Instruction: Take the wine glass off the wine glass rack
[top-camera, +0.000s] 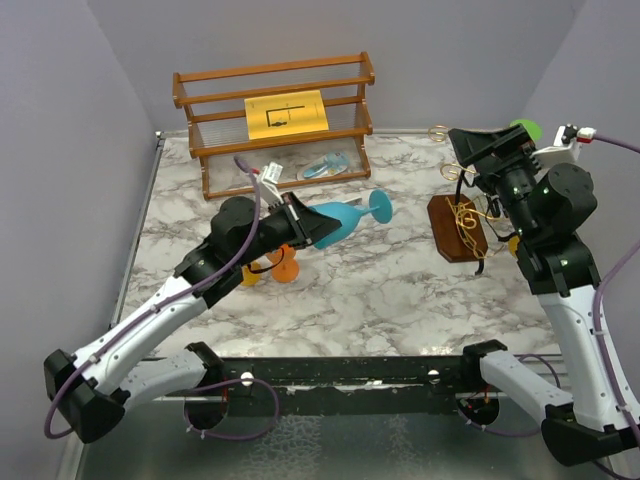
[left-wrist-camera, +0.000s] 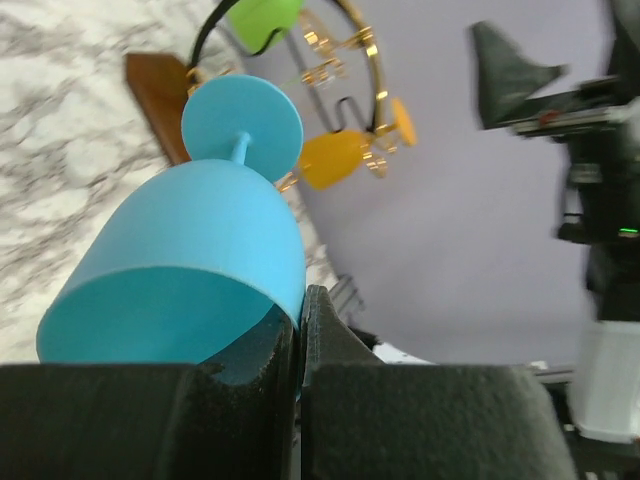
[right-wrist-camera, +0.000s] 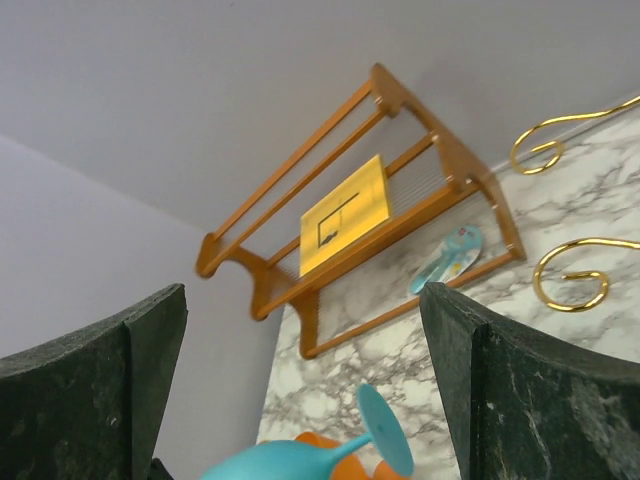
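Observation:
My left gripper (top-camera: 312, 226) is shut on the rim of a blue wine glass (top-camera: 347, 217), holding it tilted above the table to the left of the wine glass rack (top-camera: 458, 228). In the left wrist view the fingers (left-wrist-camera: 325, 340) pinch the blue glass's wall (left-wrist-camera: 190, 250). The rack's dark wooden base (left-wrist-camera: 158, 88) and gold wires still carry a green glass (left-wrist-camera: 262, 18) and an orange glass (left-wrist-camera: 335, 158). My right gripper (top-camera: 463, 147) is open and empty above the rack's far side. From the right wrist view I see the blue glass (right-wrist-camera: 300, 462) below its open fingers.
A slatted brown shelf (top-camera: 275, 115) with a yellow sheet stands at the back, a light-blue spoon-like item (top-camera: 325, 166) under it. Another orange glass (top-camera: 280, 264) lies on the marble table (top-camera: 380, 290) under my left arm. Grey walls close both sides.

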